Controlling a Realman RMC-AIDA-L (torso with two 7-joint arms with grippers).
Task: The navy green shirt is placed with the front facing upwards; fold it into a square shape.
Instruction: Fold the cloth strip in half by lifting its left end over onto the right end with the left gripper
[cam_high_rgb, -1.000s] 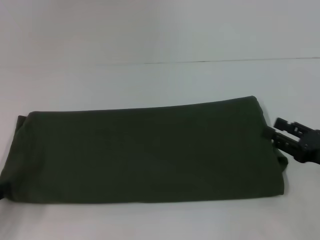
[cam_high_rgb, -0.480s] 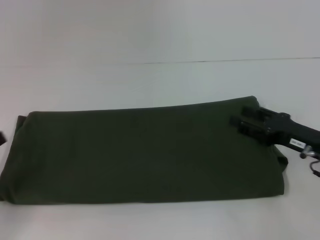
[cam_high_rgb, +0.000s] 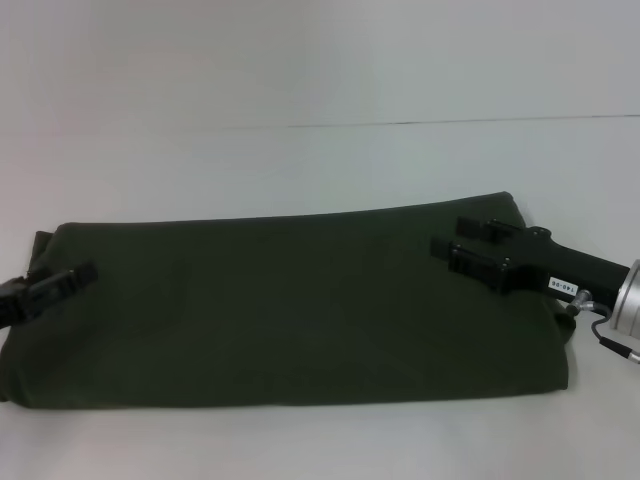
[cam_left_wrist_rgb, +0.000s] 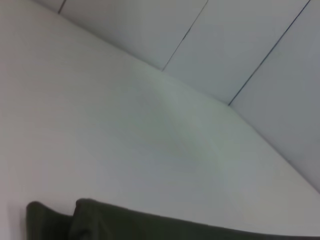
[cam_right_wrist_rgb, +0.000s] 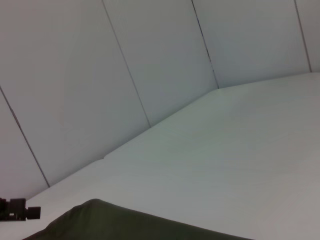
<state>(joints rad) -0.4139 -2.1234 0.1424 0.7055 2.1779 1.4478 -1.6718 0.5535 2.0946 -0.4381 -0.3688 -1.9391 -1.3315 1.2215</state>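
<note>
- My left pincer (cam_high_rgb: 88, 270) sits at the left end of the navy green shirt (cam_high_rgb: 290, 305), over its short edge; its fingers are apart.
- The navy green shirt lies on the white surface (cam_high_rgb: 300, 160) as a long band, plain green side up, with no print showing. Its long axis runs left to right across my head view, the far edge rising slightly toward the right.
- My right pincer (cam_high_rgb: 438, 251) reaches in over the shirt's right end near the far corner, its two fingers spread apart with nothing between them.
- Risk as I judge it: if either pincer catches only the top layer, the stack could peel apart when lifted, leaving a crooked fold.
- A second risk: the two ends lifted unevenly would skew the band, so the result would come out lopsided rather than square.
</note>
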